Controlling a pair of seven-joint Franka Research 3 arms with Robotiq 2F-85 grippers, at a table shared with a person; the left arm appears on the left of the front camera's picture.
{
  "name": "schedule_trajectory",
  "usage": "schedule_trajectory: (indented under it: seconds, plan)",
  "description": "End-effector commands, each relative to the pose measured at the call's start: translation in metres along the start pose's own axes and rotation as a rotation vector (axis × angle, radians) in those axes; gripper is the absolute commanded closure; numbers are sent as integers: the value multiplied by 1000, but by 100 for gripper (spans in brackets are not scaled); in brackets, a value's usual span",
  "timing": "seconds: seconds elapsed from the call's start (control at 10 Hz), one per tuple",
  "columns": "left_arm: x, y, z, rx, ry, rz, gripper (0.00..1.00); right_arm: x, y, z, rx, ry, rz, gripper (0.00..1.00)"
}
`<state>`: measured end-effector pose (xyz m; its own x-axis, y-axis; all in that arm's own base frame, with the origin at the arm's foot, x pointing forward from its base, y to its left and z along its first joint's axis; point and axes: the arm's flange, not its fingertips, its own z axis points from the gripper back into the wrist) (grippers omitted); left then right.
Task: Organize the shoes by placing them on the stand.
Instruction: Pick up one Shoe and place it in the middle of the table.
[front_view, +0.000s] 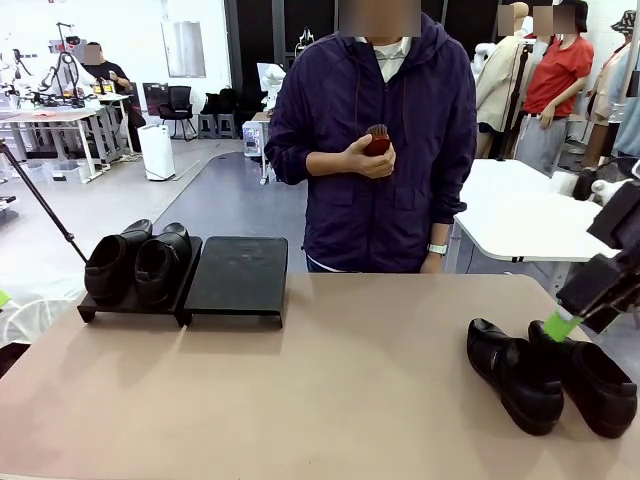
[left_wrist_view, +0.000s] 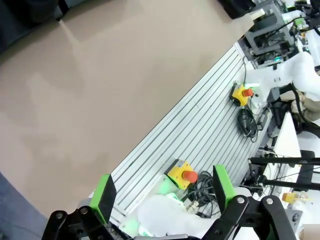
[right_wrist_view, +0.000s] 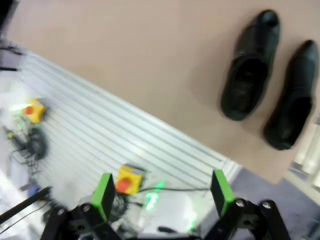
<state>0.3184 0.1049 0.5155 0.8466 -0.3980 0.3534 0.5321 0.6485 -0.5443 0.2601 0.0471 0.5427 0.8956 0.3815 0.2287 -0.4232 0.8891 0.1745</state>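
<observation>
At the counter's far left corner sits the stand: two flat, matte black rectangular platforms on short legs, side by side. Its left platform carries two black leather shoes, round-toed and faintly glossy. The other two shoes lie side by side by the counter's near right corner, on the smooth tan top.

The front view gives a person at the far edge holding a reddish-brown brush. The right wrist view looks down into the shoes' dark openings. Both wrist views give a ribbed aluminium rail along the counter's edge, with yellow boxes bearing red buttons.

The left hand and right hand both stand wide open, gripping nothing.
</observation>
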Motion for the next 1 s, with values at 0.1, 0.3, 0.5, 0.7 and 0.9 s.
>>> schedule_trajectory:
  seconds: [0.1,0.3,0.5,0.7,0.9]
  plan:
    - [-2,-1,1,0,12,6,0,-7,-10,-18,-225,-15,-125,0]
    - [-2,-1,1,0,12,6,0,7,-8,-2,-188,-14,-44,0]
    - [-2,-1,1,0,12,6,0,16,-1,-16,-251,98,-89,0]
    - [-2,-1,1,0,12,6,0,38,-47,-39,-176,118,-189,0]
    - [-2,-1,1,0,12,6,0,54,-86,-71,-155,102,-261,0]
